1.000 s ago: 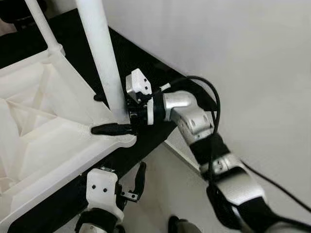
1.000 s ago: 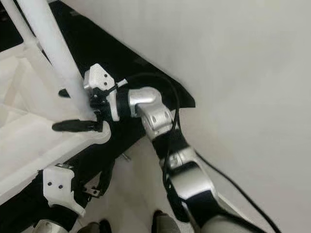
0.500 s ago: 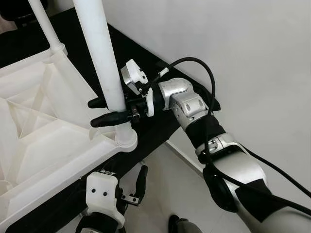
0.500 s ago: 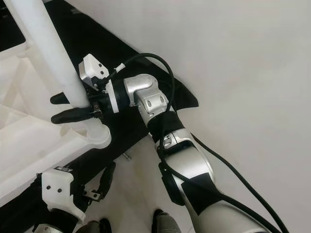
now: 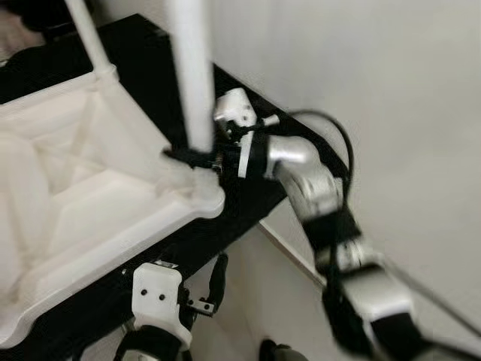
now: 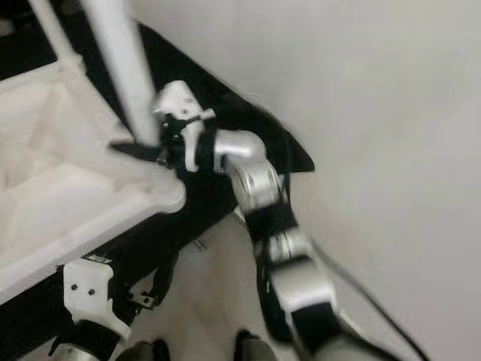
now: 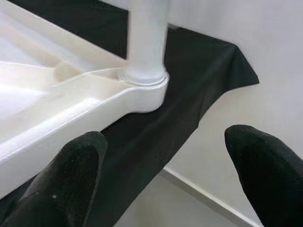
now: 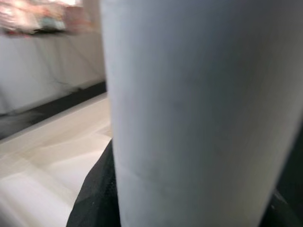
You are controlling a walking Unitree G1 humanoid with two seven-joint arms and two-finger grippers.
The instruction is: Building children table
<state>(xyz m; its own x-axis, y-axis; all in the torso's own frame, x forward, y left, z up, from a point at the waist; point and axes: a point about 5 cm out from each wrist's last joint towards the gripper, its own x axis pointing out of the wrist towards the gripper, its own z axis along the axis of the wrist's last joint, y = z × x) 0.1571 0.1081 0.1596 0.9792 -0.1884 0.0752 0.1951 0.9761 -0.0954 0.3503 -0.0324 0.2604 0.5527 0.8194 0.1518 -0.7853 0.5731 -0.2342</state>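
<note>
Right claw (image 5: 188, 156), upper centre of frame, is closed around the white leg (image 5: 192, 75) just above its corner socket in the upturned table top (image 5: 90, 218), presumably steadying or seating it. Right forearm reaches in level. Left claw (image 5: 214, 282), lower left, hangs spread and empty

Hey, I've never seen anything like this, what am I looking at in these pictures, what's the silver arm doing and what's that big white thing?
This is a humanoid robot. Two pictures come from its head, looking down; two from cameras on its wrists. The big white plastic children's table top lies upside down on a black cloth. The right gripper, two black fingers on a silver arm, is closed around the white round table leg just above its corner socket. The left gripper hangs open below the table's edge, holding nothing.
</note>
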